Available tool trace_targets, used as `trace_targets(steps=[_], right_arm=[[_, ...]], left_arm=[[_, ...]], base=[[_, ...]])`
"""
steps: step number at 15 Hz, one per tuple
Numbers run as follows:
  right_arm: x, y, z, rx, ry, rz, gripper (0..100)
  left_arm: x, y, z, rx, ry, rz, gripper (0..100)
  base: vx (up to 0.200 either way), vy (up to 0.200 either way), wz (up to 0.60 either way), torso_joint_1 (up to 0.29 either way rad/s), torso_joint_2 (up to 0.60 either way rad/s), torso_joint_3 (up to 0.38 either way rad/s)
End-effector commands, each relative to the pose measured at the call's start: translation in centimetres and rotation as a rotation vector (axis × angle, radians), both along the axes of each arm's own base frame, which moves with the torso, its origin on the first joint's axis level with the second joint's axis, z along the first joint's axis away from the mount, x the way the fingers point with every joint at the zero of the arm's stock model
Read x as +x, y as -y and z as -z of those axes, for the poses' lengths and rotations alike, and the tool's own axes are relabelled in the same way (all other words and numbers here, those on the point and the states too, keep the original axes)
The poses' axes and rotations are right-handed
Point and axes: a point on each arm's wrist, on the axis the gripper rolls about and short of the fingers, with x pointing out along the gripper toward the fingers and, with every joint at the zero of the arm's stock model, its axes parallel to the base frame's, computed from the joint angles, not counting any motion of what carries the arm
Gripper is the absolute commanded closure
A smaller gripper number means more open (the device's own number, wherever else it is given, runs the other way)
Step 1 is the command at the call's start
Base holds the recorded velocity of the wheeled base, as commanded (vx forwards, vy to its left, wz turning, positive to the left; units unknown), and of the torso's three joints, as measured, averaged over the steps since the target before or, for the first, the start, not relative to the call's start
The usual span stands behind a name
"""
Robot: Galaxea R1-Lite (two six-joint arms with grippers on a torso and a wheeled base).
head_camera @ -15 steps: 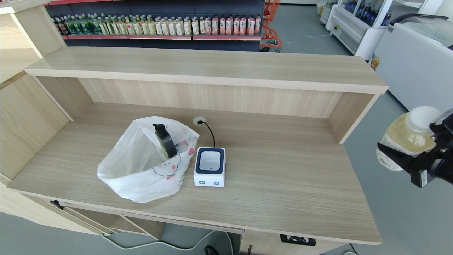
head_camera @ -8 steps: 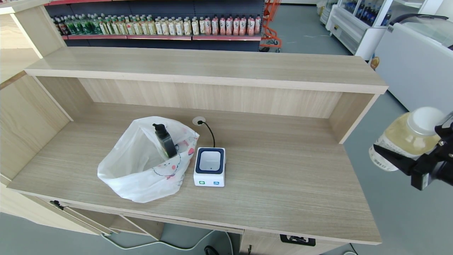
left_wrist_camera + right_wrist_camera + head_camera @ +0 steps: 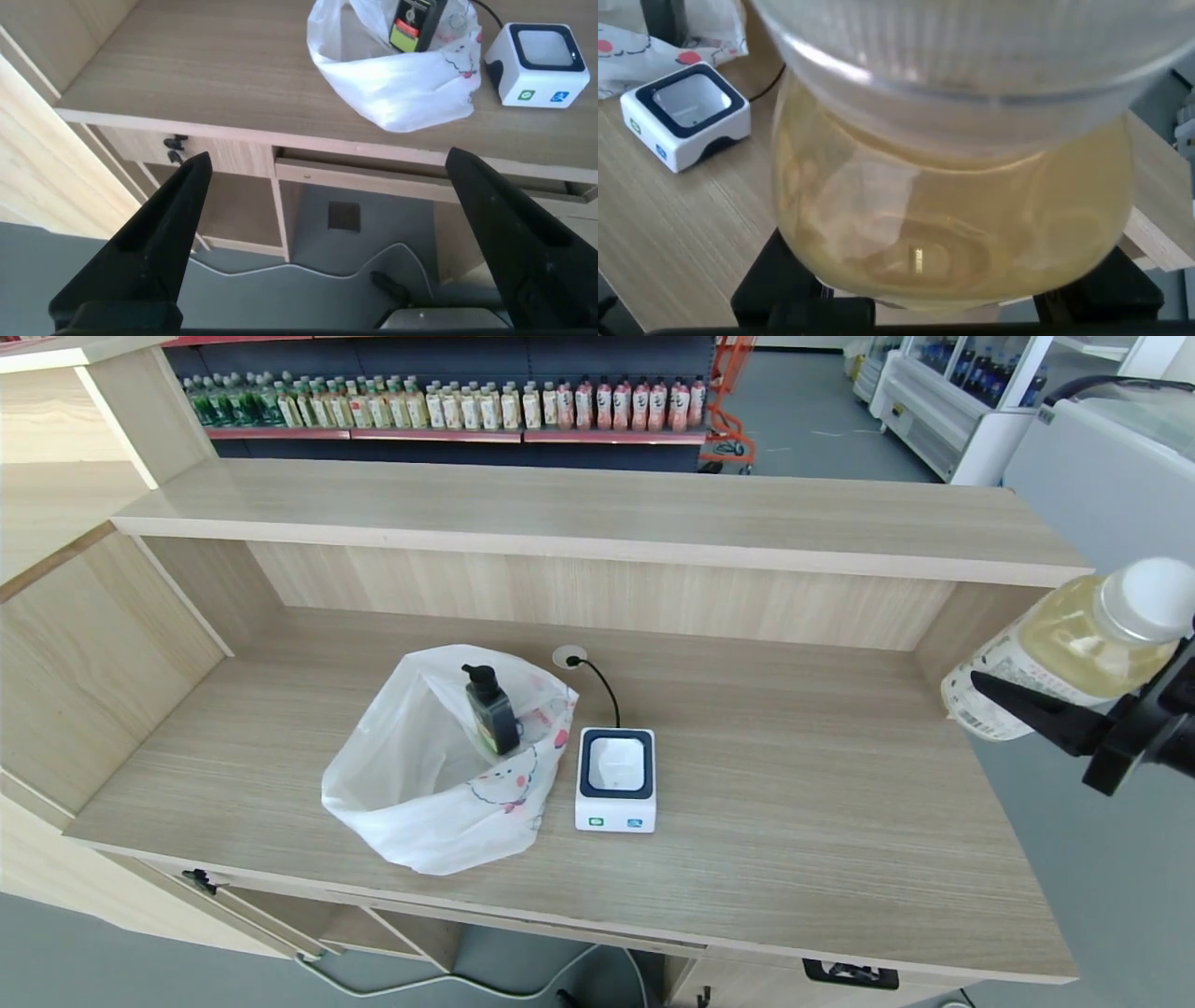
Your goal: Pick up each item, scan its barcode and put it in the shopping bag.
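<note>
My right gripper (image 3: 1034, 689) is shut on a clear bottle (image 3: 1060, 649) of pale yellow drink with a white cap, held tilted in the air just off the right end of the wooden counter (image 3: 794, 821). In the right wrist view the bottle (image 3: 952, 187) stands close before the camera, between dark fingers (image 3: 780, 285). A white shopping bag (image 3: 439, 784) stands open on the counter with a black pump bottle (image 3: 492, 711) inside. The white barcode scanner (image 3: 615, 779) sits just right of the bag. My left gripper (image 3: 327, 243) is open, well above counter height before the counter's front edge.
A raised wooden shelf (image 3: 597, 513) runs along the counter's back, with side walls at both ends. The scanner's black cable (image 3: 602, 686) leads to a hole behind it. Store shelves of drinks (image 3: 439, 406) and white freezers (image 3: 1074, 457) stand behind.
The head camera has shifted, so the counter sits further right in the picture. My right gripper has lifted the bottle and brought it closer to the counter's right end.
</note>
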Motion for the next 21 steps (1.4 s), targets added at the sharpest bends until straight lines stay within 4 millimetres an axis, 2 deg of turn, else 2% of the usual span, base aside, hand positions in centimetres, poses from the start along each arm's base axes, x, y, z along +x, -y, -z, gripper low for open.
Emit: trace_targets(steps=[1, 6, 11, 17, 21], right_arm=[[1.7, -0.7, 1.0, -0.008, -0.018, -0.072, 100], [6.8, -1.5, 4.0, -0.069, 0.033, -0.201, 100], [9.7, -2.4, 6.9, -0.118, 0.07, -0.305, 100], [11.3, -2.9, 9.3, -0.122, 0.089, -0.36, 100], [11.6, -3.0, 10.6, -0.121, 0.088, -0.382, 100]], left_arm=[[0.0, 0.0, 0.0, 0.0, 0.0, 0.0, 0], [0.0, 0.0, 0.0, 0.004, 0.0, 0.0, 0], [0.0, 0.0, 0.0, 0.0, 0.0, 0.0, 0], [0.0, 0.0, 0.0, 0.0, 0.0, 0.0, 0], [0.0, 0.0, 0.0, 0.0, 0.0, 0.0, 0]], base=[[0.0, 0.2, 0.0, -0.002, 0.01, -0.002], [0.0, 0.2, 0.0, 0.001, 0.0, 0.005], [0.0, 0.0, 0.0, 0.0, 0.0, 0.0], [0.0, 0.0, 0.0, 0.0, 0.0, 0.0], [0.0, 0.0, 0.0, 0.0, 0.0, 0.0]])
